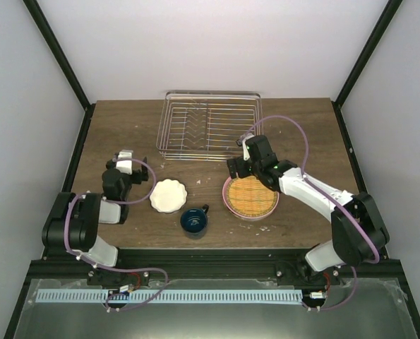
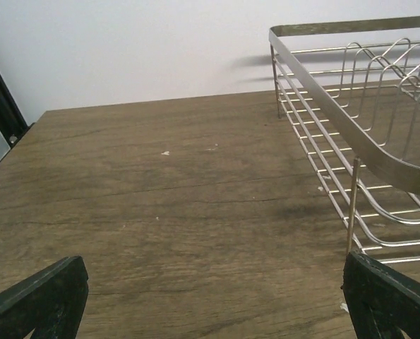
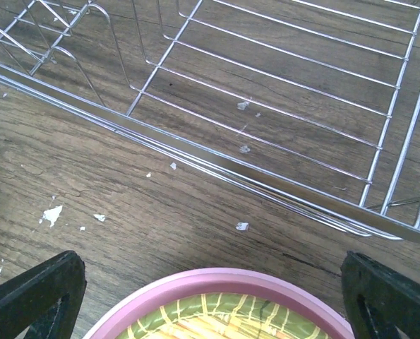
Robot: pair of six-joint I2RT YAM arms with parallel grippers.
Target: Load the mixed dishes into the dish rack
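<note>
Silver wire dish rack (image 1: 210, 126), prongs in rows, sits upper centre on the grainy brown wooden table (image 1: 118, 127). Right gripper (image 3: 211, 265) hangs spread wide at the round pink plate's (image 1: 226, 201) far rim, a ribbed yellow-lime plate (image 1: 252, 196) stacked inside it, near the rack's front rail. Left gripper (image 2: 214, 263), wide too, faces bare wood beside the rack's corner. Scalloped white bowl (image 1: 169, 195) and dark blue mug (image 1: 194, 221) sit lower centre.

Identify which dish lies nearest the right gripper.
The pink plate, carrying the yellow-lime ribbed plate: its rim sits right by the open right gripper, while the white bowl and blue mug lie farther left.
</note>
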